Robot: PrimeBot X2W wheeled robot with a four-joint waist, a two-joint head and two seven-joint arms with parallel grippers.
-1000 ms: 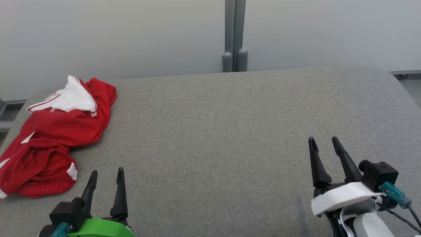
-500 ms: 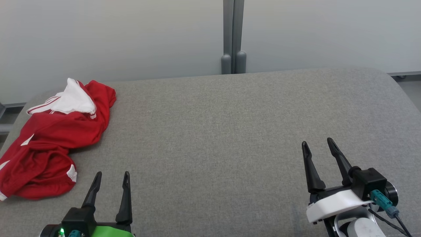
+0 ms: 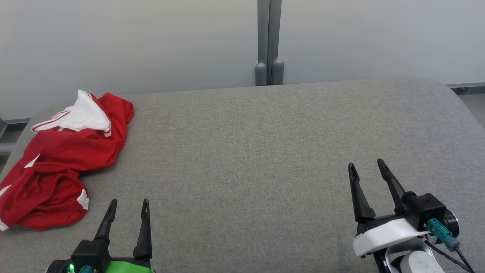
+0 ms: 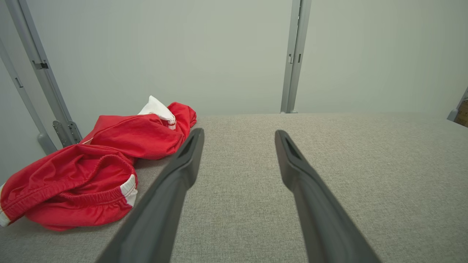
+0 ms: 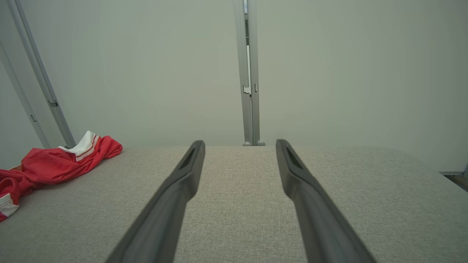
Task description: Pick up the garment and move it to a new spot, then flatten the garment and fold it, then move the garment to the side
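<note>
Garment (image 3: pixel 60 163): red-and-white heap crumpled at the left edge of the counter (image 3: pixel 265 151).
Left claw (image 3: pixel 129 201): wide, empty, near the heap.
Right claw (image 3: pixel 365 163): wide, empty, well apart.
Risk: a shallow pinch may catch one layer and drag cloth overboard.

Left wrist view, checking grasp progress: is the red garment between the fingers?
No, the red garment lies crumpled left of the open left end effector.

no legible txt/labels/brands/nos in any view; garment (image 3: pixel 57 159) shows stripes only, no print; nothing readable elsewhere
</note>
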